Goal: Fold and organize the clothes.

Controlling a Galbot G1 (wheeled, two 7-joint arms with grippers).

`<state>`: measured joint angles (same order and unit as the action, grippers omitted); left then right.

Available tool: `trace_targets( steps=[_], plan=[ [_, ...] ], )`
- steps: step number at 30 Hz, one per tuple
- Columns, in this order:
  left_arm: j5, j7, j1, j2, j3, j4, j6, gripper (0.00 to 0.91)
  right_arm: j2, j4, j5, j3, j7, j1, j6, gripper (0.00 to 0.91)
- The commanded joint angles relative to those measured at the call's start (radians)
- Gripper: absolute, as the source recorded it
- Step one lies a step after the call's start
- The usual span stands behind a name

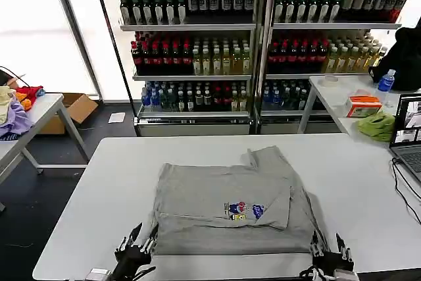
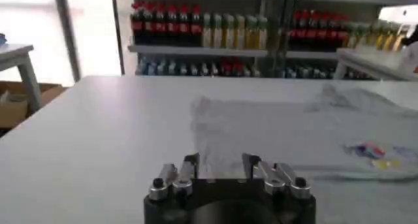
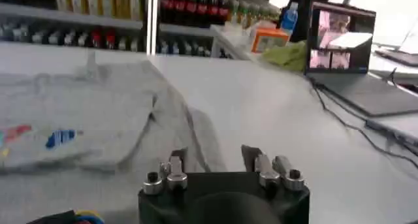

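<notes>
Matt grey cotton T-shirt point(image 1: 227, 205); smooth white table point(image 1: 118, 182); black gripper point(image 2: 220, 170) with metal bolts.

The arms of both grippers are cut off by the head view's bottom edge: just the fingers and part of the body of the left gripper point(image 1: 136, 245) and the right gripper point(image 1: 331, 249) rise above it. The T-shirt point(image 1: 230, 202) is folded over itself, so its lower layers and one sleeve are hidden, and its chest print point(image 1: 245, 210) is too small to read. In the left wrist view the shirt's far end runs off the picture's edge and the print point(image 2: 377, 155) is a blur. The bottles point(image 1: 191, 31) carry labels too small to tell. The laptop point(image 1: 408, 137) is cropped by the head view's right edge.
</notes>
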<state>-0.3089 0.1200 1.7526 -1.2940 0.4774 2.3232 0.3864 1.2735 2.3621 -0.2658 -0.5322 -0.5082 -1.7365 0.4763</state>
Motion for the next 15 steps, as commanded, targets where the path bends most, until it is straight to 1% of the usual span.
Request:
trace_targets(
  steps=[1, 2, 3, 4, 5, 6, 7, 8, 10, 12, 13, 14, 15],
  plan=[
    [-0.061, -0.059, -0.148, 0.061, 0.053, 0.080, 0.028, 0.907, -0.029, -0.014, -0.068, -0.093, 0.047, 0.190, -0.004, 0.907],
    [-0.060, -0.070, -0.179, 0.082, 0.065, 0.062, 0.034, 0.907, -0.039, -0.037, -0.075, -0.099, 0.058, 0.229, 0.005, 0.907],
    [-0.065, -0.083, -0.197, 0.120, 0.067, 0.051, 0.043, 0.907, -0.050, -0.059, -0.084, -0.102, 0.072, 0.270, 0.014, 0.907],
    [-0.079, -0.101, -0.228, 0.172, 0.067, 0.037, 0.048, 0.907, -0.061, -0.080, -0.085, -0.103, 0.086, 0.302, 0.015, 0.907],
    [-0.093, -0.114, -0.256, 0.195, 0.067, 0.010, 0.051, 0.907, -0.086, -0.119, -0.085, -0.103, 0.124, 0.357, 0.015, 0.907],
    [-0.116, -0.124, -0.283, 0.239, 0.064, -0.013, 0.054, 0.907, -0.107, -0.147, -0.090, -0.101, 0.165, 0.387, 0.018, 0.907],
    [-0.136, -0.131, -0.333, 0.287, 0.055, -0.048, 0.061, 0.907, -0.138, -0.171, -0.107, -0.096, 0.188, 0.426, 0.027, 0.907],
    [-0.145, -0.137, -0.355, 0.304, 0.051, -0.066, 0.062, 0.907, -0.160, -0.188, -0.120, -0.092, 0.204, 0.449, 0.032, 0.907],
    [-0.191, -0.151, -0.442, 0.350, 0.027, -0.147, 0.062, 0.907, -0.231, -0.265, -0.200, -0.068, 0.241, 0.552, 0.068, 0.907],
    [-0.231, -0.157, -0.503, 0.372, 0.005, -0.203, 0.065, 0.907, -0.270, -0.314, -0.245, -0.045, 0.251, 0.625, 0.090, 0.907],
    [-0.273, -0.160, -0.566, 0.382, -0.018, -0.261, 0.081, 0.907, -0.308, -0.377, -0.255, -0.007, 0.263, 0.677, 0.101, 0.907],
    [-0.285, -0.161, -0.586, 0.384, -0.028, -0.287, 0.087, 0.907, -0.308, -0.405, -0.263, -0.007, 0.268, 0.705, 0.101, 0.907],
    [-0.311, -0.169, -0.629, 0.385, -0.048, -0.322, 0.100, 0.907, -0.343, -0.465, -0.285, 0.049, 0.291, 0.770, 0.102, 0.907]
  ],
)
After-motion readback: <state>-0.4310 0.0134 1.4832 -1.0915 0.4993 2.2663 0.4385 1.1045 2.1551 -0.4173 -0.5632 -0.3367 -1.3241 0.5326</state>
